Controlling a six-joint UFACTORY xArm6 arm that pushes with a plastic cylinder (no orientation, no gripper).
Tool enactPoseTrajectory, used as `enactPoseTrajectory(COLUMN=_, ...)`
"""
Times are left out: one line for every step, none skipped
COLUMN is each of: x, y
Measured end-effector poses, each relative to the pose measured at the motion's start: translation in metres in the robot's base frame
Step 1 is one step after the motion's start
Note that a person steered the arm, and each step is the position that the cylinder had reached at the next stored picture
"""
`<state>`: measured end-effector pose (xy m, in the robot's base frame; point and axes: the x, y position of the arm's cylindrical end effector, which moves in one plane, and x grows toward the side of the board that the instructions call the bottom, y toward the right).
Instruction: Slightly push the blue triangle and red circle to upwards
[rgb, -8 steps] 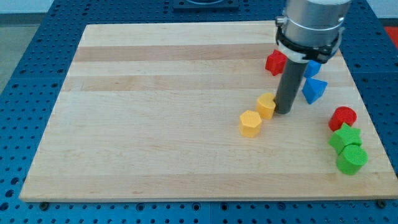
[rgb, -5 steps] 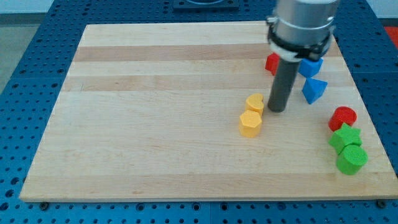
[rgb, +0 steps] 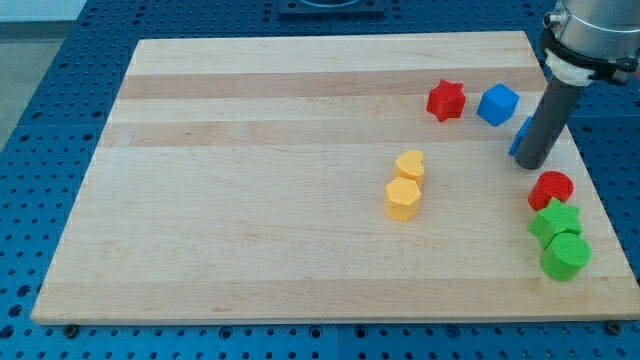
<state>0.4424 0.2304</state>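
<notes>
Two task blocks, blue triangle (rgb: 517, 139) and red circle (rgb: 551, 188), crowd the board's (rgb: 250, 200) right edge.

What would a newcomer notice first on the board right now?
The dark rod at the view's right, my tip planted in front of the blue triangle, mostly hiding it, just above the red circle. Next, the two yellow blocks touching mid-board, and the green pair stacked below the red circle.
</notes>
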Motion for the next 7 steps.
enactPoseTrajectory(x=-0.001, y=-0.001)
enactPoseTrajectory(x=-0.029, y=-0.003)
enactPoseTrajectory(x=-0.058, y=-0.009)
enactPoseTrajectory(x=-0.051, y=-0.009)
enactPoseTrajectory(x=-0.022, y=0.009)
enactPoseTrajectory(x=0.009, y=0.048)
enactPoseTrajectory(x=0.010, y=0.080)
